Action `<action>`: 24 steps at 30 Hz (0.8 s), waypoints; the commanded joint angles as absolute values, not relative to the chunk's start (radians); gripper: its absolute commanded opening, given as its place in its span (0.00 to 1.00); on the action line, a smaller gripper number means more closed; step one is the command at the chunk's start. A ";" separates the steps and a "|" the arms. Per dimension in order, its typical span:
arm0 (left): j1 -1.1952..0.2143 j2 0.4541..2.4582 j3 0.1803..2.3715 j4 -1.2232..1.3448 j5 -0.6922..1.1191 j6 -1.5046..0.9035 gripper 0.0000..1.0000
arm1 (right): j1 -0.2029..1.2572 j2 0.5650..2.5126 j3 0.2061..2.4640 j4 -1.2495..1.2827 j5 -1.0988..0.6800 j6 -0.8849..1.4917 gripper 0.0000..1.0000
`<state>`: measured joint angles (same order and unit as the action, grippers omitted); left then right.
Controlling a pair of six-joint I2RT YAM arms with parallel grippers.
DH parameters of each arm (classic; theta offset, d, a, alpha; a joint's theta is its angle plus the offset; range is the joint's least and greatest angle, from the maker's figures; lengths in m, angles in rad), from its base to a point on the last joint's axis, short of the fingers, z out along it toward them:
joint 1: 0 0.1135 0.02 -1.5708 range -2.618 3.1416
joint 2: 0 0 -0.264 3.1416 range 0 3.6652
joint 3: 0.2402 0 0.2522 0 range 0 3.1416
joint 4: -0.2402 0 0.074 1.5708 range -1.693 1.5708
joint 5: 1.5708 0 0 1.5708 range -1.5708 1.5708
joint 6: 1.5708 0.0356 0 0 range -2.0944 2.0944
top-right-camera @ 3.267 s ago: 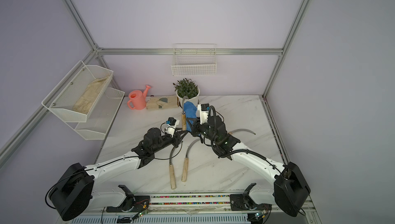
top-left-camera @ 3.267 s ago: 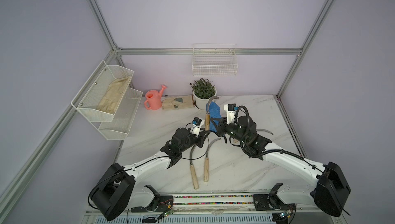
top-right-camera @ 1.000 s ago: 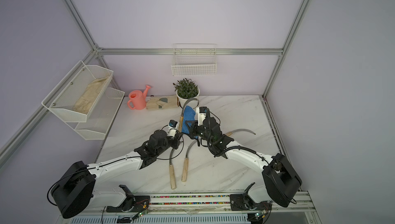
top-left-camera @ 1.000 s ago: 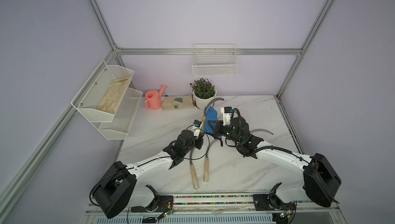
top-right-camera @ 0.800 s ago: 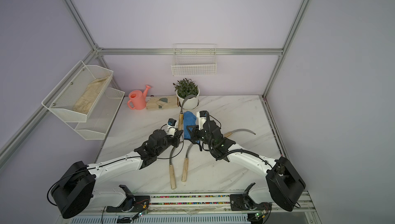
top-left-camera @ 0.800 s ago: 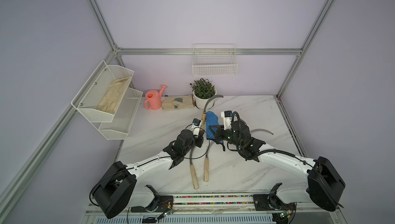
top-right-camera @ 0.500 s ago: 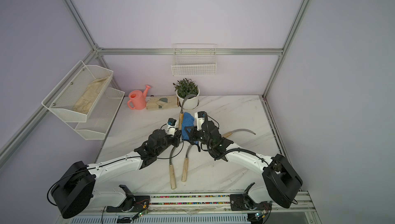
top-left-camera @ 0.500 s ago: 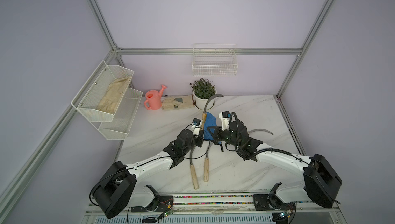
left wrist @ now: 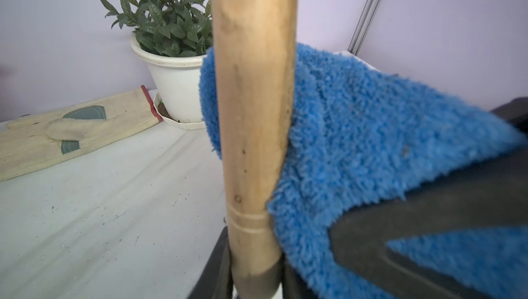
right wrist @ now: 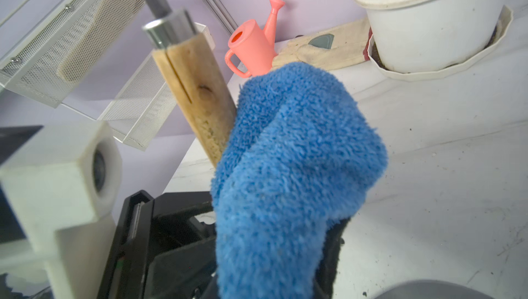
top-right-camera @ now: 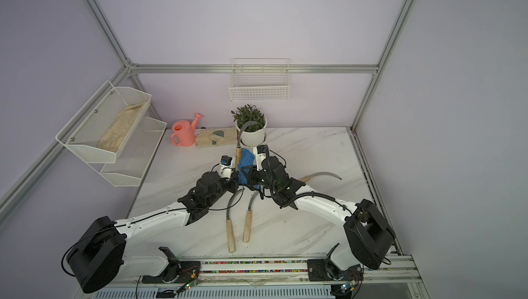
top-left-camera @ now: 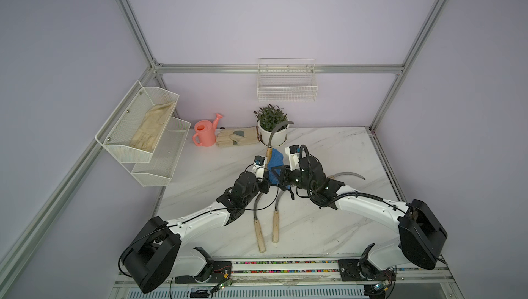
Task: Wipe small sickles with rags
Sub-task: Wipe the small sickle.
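Left gripper (top-left-camera: 265, 182) is clamping upright a wooden-handled grey-bladed sickle (left wrist: 253, 112); right gripper (top-left-camera: 280, 175) is clamping a fluffy blue cloth (right wrist: 285, 169) against its handle.

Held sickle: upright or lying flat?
Roughly upright. The left hand grips the handle's end; the sickle stands raised, blade on top, rag against its handle.

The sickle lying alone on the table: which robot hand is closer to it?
Right. The right gripper, shut on the blue rag, is on the lone sickle's side; the left gripper, holding the raised sickle, sits beyond the rag, farther away.
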<state>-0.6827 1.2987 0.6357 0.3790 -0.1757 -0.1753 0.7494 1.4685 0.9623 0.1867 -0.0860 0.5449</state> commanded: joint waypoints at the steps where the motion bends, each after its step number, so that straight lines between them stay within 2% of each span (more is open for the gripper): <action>1: -0.702 1.278 0.638 0.416 -0.071 -0.158 0.00 | 0.732 1.398 1.024 0.233 -0.102 0.494 0.00; 12: -0.701 1.280 0.637 0.424 -0.017 -0.165 0.00 | 0.617 1.194 0.862 0.235 -0.092 0.497 0.00; 16: -0.701 1.278 0.638 0.432 0.071 -0.178 0.00 | 0.577 1.139 0.772 0.250 -0.041 0.497 0.00; 20: -0.701 1.290 0.648 0.428 0.140 -0.189 0.00 | 0.560 1.143 0.717 0.299 -0.062 0.473 0.00; 24: -0.701 1.332 0.678 0.394 0.190 -0.192 0.00 | 0.560 1.223 0.698 0.418 -0.181 0.460 0.00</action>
<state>-0.6991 1.3067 0.6361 0.3851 0.1173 -0.1780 0.5613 1.1835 0.7021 0.2817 -0.1013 0.4862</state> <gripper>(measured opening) 0.229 0.199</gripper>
